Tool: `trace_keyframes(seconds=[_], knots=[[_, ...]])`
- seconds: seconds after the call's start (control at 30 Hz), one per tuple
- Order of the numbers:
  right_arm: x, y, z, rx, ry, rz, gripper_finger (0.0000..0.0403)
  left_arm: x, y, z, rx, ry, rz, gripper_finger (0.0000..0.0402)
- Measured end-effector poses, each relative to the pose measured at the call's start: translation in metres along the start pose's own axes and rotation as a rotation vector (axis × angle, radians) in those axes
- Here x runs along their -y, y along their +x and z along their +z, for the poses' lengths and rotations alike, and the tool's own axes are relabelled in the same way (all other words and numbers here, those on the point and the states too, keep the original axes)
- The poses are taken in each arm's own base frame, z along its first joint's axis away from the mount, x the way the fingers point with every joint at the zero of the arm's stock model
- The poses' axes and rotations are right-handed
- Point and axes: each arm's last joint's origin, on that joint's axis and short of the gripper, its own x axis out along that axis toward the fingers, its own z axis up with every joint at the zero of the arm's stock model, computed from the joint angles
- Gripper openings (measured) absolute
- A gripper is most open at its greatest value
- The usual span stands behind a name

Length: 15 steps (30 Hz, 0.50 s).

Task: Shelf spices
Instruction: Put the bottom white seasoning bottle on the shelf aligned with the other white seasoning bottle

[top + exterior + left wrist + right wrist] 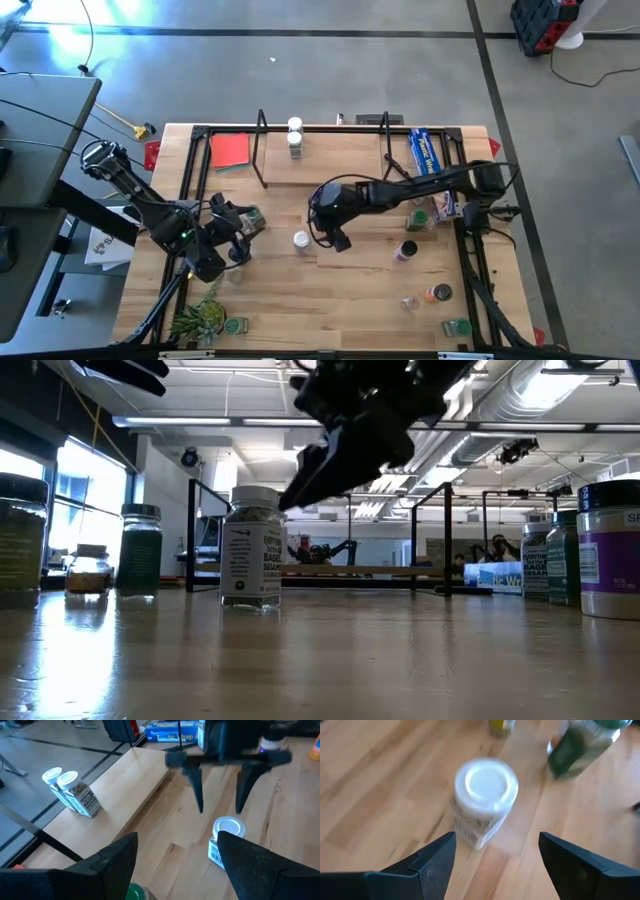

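Note:
A white-topped spice jar (301, 240) stands upright on the table's middle; it also shows in the right wrist view (485, 785), the left wrist view (227, 827) and the low view (250, 550). My right gripper (338, 238) hovers open just above and beside it, fingers pointing down (220, 810), touching nothing. Two white-topped jars (294, 135) stand on the shelf's wooden board (330, 165) at the far side. My left gripper (238, 228) is open at the table's left, with a green-topped jar (252, 216) close by it.
A blue box (425, 150) and a red square (230, 150) lie by the shelf. Several jars stand at the right (418, 218), (407, 250), (438, 293), (457, 327). A green plant (200, 318) and a green-topped jar (236, 325) sit at the near left.

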Motion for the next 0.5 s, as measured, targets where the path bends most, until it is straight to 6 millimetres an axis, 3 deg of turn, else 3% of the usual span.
trace_keyframes(seconds=[0.23,0.5], knots=[[-0.003,0.041,-0.021,-0.03,0.055,0.038,0.0279,0.0,0.0,0.0,-0.003,0.003,0.0,0.0268],[-0.039,0.051,-0.01,-0.027,0.131,0.131,0.0279,0.0,0.0,0.0,-0.003,0.004,0.0,0.0268]])
